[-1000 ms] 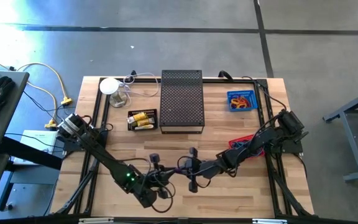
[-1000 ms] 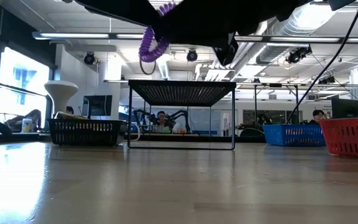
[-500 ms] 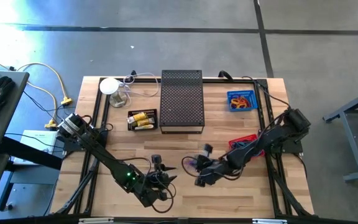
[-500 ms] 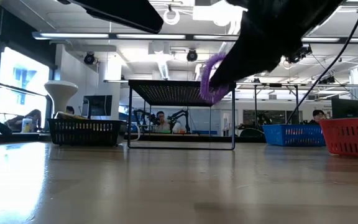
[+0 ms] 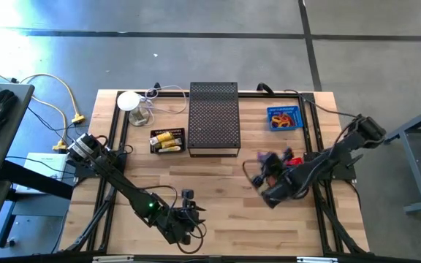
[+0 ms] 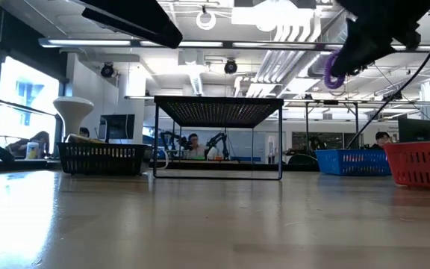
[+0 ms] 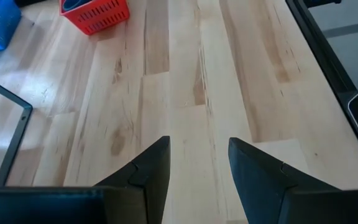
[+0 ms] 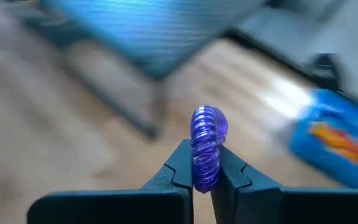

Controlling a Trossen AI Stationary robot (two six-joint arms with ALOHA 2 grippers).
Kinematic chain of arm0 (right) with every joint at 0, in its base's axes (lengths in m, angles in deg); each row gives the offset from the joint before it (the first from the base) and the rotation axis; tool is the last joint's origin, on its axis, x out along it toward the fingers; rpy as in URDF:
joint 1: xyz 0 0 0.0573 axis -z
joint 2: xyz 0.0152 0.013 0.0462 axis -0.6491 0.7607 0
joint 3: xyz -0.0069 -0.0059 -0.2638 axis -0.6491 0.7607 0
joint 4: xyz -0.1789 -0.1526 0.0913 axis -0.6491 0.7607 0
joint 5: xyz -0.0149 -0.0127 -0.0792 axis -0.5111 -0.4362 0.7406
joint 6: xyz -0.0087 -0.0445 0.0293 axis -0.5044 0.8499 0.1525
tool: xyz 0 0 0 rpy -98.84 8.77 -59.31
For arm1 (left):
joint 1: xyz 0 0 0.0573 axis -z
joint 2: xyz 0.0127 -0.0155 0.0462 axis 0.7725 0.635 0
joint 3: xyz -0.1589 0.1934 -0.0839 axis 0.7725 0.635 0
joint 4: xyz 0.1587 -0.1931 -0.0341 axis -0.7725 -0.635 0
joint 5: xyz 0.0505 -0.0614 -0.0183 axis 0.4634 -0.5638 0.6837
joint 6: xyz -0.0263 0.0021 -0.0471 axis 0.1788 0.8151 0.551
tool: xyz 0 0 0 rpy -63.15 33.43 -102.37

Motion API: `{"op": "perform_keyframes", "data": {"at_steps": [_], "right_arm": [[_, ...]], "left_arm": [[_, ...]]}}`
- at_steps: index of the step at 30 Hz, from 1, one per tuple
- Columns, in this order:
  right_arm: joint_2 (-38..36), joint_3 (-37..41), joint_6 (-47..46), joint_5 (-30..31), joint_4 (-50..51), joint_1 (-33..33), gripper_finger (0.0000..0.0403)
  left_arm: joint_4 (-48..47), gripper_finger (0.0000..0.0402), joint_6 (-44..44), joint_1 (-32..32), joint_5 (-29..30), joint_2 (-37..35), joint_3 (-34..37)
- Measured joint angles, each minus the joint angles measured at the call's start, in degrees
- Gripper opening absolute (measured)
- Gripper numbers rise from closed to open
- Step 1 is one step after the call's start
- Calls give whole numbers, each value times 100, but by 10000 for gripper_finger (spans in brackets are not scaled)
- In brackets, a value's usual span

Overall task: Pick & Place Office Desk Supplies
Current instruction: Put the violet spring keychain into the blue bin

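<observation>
A purple coiled band (image 8: pixel 207 130), one of the office desk supplies, sits between the fingers of my right gripper (image 8: pixel 202 169), which is shut on it. In the high view that gripper (image 5: pixel 259 166) hangs over the table's right half, beside the red basket (image 5: pixel 292 161). The low view shows the band (image 6: pixel 333 71) high above the tabletop. My left gripper (image 7: pixel 199 155) stands open over bare wood near the table's front edge (image 5: pixel 188 208), with nothing between its fingers. My right gripper pinches the purple band's lower part (image 8: pixel 204 173) between its two fingers. The rest of the coil stands up past the fingertips. The band is lifted well clear of the table.
A black mesh stand (image 5: pixel 213 118) is at the far middle, with a black basket (image 5: pixel 167 139) of yellow pieces to its left. A blue basket (image 5: pixel 283 117) with coloured bands sits far right. A white object (image 5: pixel 130 101) stands far left. Bare wood lies in the near middle.
My right gripper has gone from the table's middle, close to my left gripper, toward the right and far side and upward, turning its wrist. The purple band has gone with it, held clear of the table. My left gripper has stayed in place and turned its wrist.
</observation>
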Motion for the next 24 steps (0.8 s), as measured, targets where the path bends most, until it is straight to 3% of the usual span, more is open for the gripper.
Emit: {"op": "perform_keyframes", "data": {"at_steps": [5, 9, 13, 17, 20, 24], "right_arm": [[-67, 3, -589, -20, 1734, 900, 13], [-69, 66, -240, -245, 1996, 2136, 13], [-71, 307, 1024, -672, 1171, 3546, 13], [-67, 654, 2623, -1781, -351, 4729, 13], [-67, 881, 3193, -2140, -960, 5190, 13], [-69, 1165, 3263, -2249, -1180, 5449, 20]], "left_arm": [[62, 155, -1, -2, -14, 0, 0], [76, 155, -26, -15, -17, 0, 0], [78, 155, -20, -19, -17, 0, 0], [85, 155, -13, 20, -42, 0, 0], [83, 155, -2, 86, -144, 0, 0], [83, 155, -129, 158, -146, 0, 0]]}}
